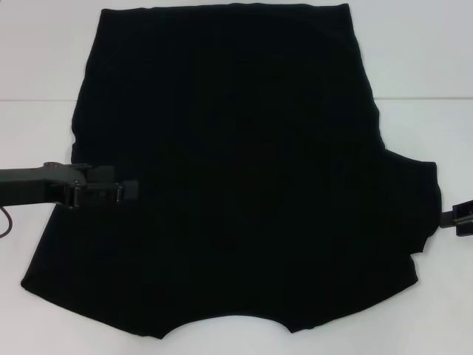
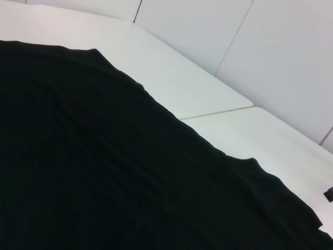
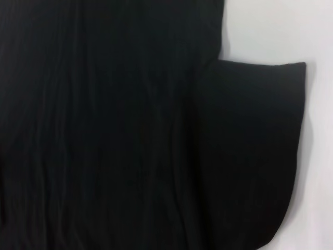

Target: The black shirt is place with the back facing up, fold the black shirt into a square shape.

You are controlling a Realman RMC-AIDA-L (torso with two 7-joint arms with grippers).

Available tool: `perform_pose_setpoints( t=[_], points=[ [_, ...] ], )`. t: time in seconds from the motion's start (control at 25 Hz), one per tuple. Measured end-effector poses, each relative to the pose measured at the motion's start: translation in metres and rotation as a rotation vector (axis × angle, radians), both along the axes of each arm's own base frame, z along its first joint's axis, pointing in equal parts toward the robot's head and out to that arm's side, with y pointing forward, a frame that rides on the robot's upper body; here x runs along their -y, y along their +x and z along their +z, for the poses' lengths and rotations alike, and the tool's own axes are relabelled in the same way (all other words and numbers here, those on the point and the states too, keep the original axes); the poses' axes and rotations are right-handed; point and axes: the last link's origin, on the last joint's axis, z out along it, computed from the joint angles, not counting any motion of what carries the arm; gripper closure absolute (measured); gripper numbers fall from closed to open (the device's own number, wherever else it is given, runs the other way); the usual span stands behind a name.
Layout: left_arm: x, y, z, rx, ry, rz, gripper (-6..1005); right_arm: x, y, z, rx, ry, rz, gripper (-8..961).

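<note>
Two hands at the shirt's edges

One garment, the black shirt (image 1: pixel 244 170), lay spread flat on the white table (image 1: pixel 414 52). Its curved neckline sat at the near edge and its straight hem at the far edge. No lettering was visible on the upward face. The right sleeve extended outward at the right side. On the left side no sleeve projected; the fabric edge ran in a diagonal line from the near left corner toward the far left corner.

The left hand (image 1: pixel 127 189) reached in from the left, low over the left edge of the shirt, level with its middle. Its fingers pointed toward the shirt centre; whether they gripped fabric could not be determined.

The right hand (image 1: pixel 463 217) appeared only partly at the right border of the head view, just beside the outer edge of the right sleeve. Its finger state could not be determined.

The right wrist view showed the right sleeve (image 3: pixel 255 156) lying flat against the table, with light wrinkles across the shirt body.
</note>
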Motion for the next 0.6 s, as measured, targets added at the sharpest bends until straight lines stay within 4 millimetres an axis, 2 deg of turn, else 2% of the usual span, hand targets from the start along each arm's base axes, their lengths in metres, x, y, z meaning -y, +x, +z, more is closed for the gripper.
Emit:
perform_pose_setpoints(
  t=[0.6],
  points=[
    [-0.007,-0.001,0.001,-0.019,0.035,0.011,205,-0.005,0.006,-0.020,-0.004,0.027,-0.049,509]
  ],
)
